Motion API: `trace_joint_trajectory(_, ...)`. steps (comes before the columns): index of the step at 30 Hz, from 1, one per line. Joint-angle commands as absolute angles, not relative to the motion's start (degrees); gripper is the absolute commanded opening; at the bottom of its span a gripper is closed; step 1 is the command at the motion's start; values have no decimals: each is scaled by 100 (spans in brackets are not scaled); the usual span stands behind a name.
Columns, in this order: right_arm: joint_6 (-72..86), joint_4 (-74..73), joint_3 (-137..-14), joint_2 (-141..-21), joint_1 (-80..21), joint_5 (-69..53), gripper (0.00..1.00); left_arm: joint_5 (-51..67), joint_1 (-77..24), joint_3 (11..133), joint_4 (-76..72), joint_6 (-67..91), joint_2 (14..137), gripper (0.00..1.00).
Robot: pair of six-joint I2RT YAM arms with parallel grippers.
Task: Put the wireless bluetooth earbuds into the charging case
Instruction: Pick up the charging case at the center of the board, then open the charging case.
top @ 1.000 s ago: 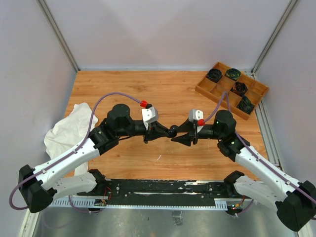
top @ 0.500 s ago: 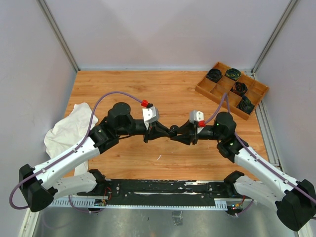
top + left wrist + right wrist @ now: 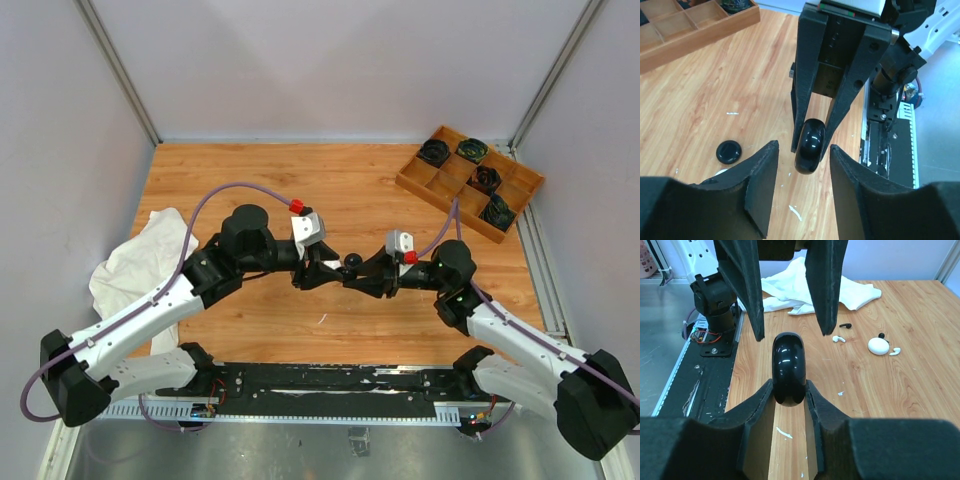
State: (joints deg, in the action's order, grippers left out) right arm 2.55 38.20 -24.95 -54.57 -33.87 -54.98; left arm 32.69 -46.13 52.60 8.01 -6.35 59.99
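Progress is basically nil on my end: right gripper (image 3: pixel 788 386) is clamped on the black charging case (image 3: pixel 788 362) edge-on, left gripper (image 3: pixel 802 147) gapes wide facing it, and the earbuds (image 3: pixel 839 339) lie loose on the table (image 3: pixel 900 390) near a white case (image 3: pixel 878 346).

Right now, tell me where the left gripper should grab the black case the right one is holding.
Probably the free half of the black case sticking out past the right gripper, pads on its two broad faces. Bring the left gripper straight in head-on: its open jaws flank that edge-on disc.
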Motion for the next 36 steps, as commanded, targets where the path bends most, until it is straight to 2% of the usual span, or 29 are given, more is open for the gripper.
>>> trace_joint_trajectory(1, 603, 4848, -2274, -5518, -3463, -5388, 1, 3014, -4584, 5259, 472, -460, 5859, 55)
trace_joint_trajectory(5, 743, 5196, -2105, -5458, -3463, -5242, 1, 2964, -4581, 5101, 341, -355, 5835, 64)
trace_joint_trajectory(9, 872, 5534, -1948, -5405, -3464, -5102, 1, 3052, -4580, 4895, 126, -204, 5864, 69)
trace_joint_trajectory(17, 1141, 6030, -1732, -5431, -3463, -4984, 1, 3107, -4585, 4773, -195, -6, 6043, 72)
trace_joint_trajectory(36, 1424, 6503, -1608, -5594, -3464, -5195, 1, 2011, -4579, 4991, -478, 478, 6162, 70)
